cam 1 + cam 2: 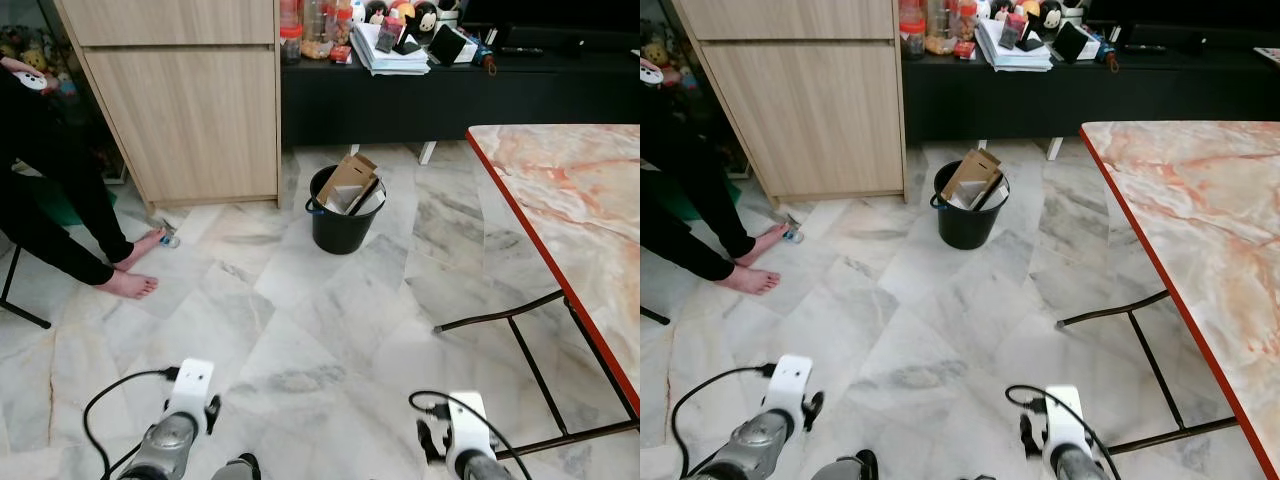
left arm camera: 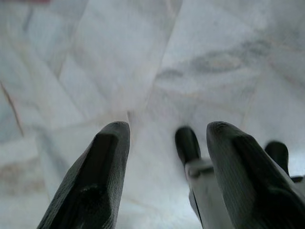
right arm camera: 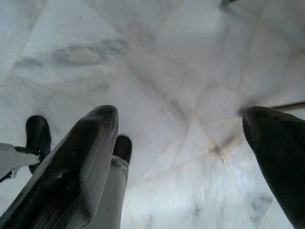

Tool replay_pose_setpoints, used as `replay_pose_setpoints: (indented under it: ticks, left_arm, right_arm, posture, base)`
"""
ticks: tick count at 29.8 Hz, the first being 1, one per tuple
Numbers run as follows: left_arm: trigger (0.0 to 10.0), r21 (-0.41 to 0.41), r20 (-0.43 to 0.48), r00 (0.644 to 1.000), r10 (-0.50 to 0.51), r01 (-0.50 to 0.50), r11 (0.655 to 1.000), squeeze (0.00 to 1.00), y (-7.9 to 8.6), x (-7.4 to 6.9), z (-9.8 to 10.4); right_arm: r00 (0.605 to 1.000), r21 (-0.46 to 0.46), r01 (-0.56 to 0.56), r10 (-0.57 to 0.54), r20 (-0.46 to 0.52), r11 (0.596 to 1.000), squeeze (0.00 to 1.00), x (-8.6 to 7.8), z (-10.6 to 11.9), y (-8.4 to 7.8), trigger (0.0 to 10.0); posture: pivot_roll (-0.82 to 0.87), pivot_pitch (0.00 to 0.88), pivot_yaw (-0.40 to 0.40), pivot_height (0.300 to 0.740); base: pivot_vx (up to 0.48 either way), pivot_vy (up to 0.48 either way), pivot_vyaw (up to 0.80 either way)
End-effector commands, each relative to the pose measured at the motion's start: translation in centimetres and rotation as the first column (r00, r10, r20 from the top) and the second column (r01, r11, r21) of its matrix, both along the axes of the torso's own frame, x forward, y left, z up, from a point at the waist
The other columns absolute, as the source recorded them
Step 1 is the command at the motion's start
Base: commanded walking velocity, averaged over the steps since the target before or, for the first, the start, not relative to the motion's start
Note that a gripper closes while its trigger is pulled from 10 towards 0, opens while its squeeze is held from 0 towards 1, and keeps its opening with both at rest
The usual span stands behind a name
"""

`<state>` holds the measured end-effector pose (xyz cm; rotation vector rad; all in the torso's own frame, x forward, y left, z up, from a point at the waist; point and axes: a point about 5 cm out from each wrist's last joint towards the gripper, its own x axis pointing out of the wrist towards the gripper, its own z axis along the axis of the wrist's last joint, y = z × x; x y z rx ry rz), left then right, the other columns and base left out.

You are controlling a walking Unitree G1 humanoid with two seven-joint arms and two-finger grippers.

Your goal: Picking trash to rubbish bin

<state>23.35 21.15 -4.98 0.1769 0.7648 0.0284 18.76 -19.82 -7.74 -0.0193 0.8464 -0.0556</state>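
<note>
Bin sitting out on the marble floor, stuffed with cardboard

The black bin is standing near the wooden cabinet (a person's bare feet beside it), while the left gripper and right gripper are hanging low, both pairs of fingers spread open and holding nothing.

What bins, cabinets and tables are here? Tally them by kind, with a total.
Black bin: 1
Wooden cabinet: 1
Black low cabinet: 1
Marble-topped table: 1
Total: 4
</note>
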Motion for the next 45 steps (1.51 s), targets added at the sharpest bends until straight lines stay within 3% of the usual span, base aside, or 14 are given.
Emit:
replay_pose_setpoints:
  ticks: [1,7,13,24,45]
  left_arm:
    - [10.0,-0.003,-0.061,0.998,0.018,-0.018,1.000,0.00,0.1,-1.6,-1.1]
    - [10.0,0.000,-0.065,0.998,0.021,-0.021,1.000,0.00,0.3,-1.8,-1.1]
    - [10.0,0.000,-0.060,0.998,0.023,-0.023,1.000,0.00,0.4,-1.6,-1.0]
    - [10.0,-0.007,-0.044,0.999,0.019,-0.019,1.000,0.00,0.2,-1.3,-0.8]
    - [10.0,-0.012,-0.047,0.999,0.023,-0.023,1.000,0.00,0.2,-1.5,-0.9]
  right_arm:
    - [0.998,0.012,0.038,-0.037,-0.045,0.999,0.00,-1.5,-0.7,0.0,10.0]
    - [0.995,0.009,0.065,-0.064,-0.070,0.998,0.00,-2.3,-1.1,-0.2,10.0]
    - [0.995,0.015,0.089,-0.088,-0.047,0.996,0.00,-1.7,-0.8,-0.3,10.0]
    - [0.997,0.024,0.064,-0.063,-0.043,0.998,0.00,-1.1,-0.7,0.6,10.0]
    - [0.990,0.021,0.126,-0.124,-0.066,0.992,0.00,-1.9,-1.0,0.2,10.0]
  posture:
    - [0.10,0.112,-0.097,0.740]
    - [0.10,0.098,-0.091,0.740]
    - [0.10,0.085,-0.088,0.740]
    - [0.11,0.077,-0.084,0.740]
    - [0.11,0.140,-0.075,0.740]
  base:
    - [0.000,0.000,0.00]
    - [0.000,0.000,0.00]
    - [0.000,0.000,0.00]
    - [0.000,0.000,-0.78]
    - [0.000,0.000,-0.77]
